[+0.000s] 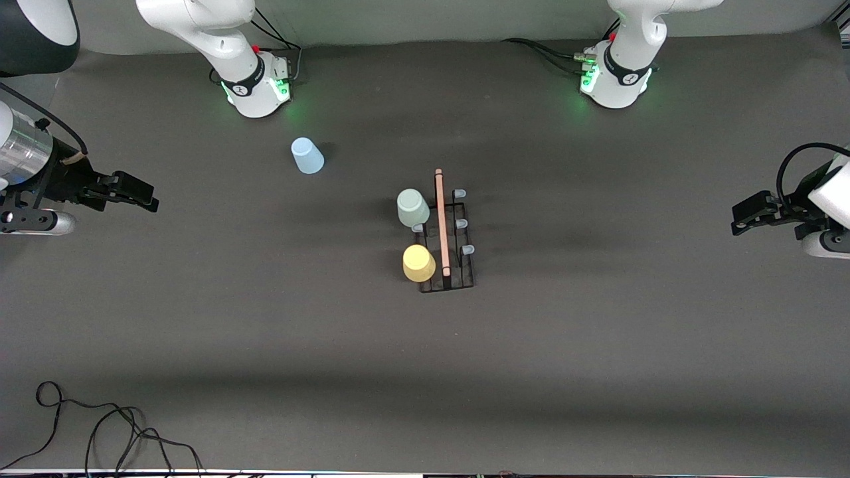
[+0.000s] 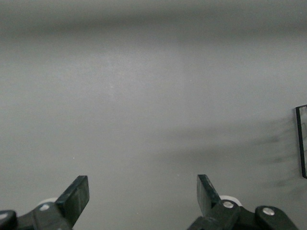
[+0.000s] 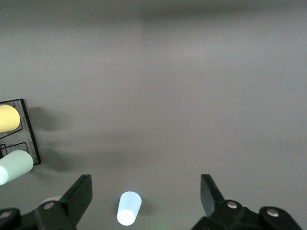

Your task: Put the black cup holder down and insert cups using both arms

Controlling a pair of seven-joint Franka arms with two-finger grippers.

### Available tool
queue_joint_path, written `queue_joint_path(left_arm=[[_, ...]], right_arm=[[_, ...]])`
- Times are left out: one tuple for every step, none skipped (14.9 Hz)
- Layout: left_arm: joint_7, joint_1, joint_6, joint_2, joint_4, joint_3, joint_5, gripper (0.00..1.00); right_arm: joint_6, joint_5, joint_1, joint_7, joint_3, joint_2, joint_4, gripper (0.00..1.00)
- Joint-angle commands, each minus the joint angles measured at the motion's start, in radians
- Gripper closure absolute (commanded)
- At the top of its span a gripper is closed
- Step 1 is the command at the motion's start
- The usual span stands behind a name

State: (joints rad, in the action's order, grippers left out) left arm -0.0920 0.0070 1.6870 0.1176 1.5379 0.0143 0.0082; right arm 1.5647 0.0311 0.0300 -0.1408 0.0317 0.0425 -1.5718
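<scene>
The black cup holder (image 1: 465, 279) with its wooden rod handle (image 1: 441, 219) stands at the table's middle. A pale green cup (image 1: 412, 207) and a yellow cup (image 1: 418, 263) sit upside down on its prongs on the side toward the right arm; three capped prongs on the side toward the left arm are bare. A light blue cup (image 1: 307, 156) stands upside down on the table near the right arm's base; it also shows in the right wrist view (image 3: 129, 208). My right gripper (image 1: 143, 196) is open and empty, raised at its end of the table. My left gripper (image 1: 740, 222) is open and empty at the other end.
A loose black cable (image 1: 99, 425) lies near the front corner at the right arm's end. The holder's edge (image 2: 301, 141) shows in the left wrist view. The two cups on the holder show in the right wrist view (image 3: 9, 143).
</scene>
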Motion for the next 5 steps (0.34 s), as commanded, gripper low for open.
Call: queue_joint_path(left_arm=[[-0.002,0.001,0.010,-0.001,0.001,0.000,0.013,0.00],[-0.003,0.001,0.010,-0.001,0.001,0.000,0.013,0.00],[-0.003,0.001,0.010,-0.001,0.001,0.000,0.013,0.00],[-0.003,0.001,0.010,-0.001,0.001,0.000,0.013,0.00],[-0.003,0.001,0.010,-0.001,0.001,0.000,0.013,0.00]], right_arm=[[-0.009,-0.020,0.004,0.010,0.014,-0.013,-0.005,0.00],[-0.009,-0.020,0.005,0.012,0.011,-0.015,-0.007,0.00],[-0.009,-0.020,0.005,0.012,0.007,-0.015,-0.007,0.00],[-0.009,-0.020,0.005,0.014,0.005,-0.015,-0.007,0.00],[-0.009,-0.020,0.007,0.012,0.005,-0.018,-0.008,0.00]])
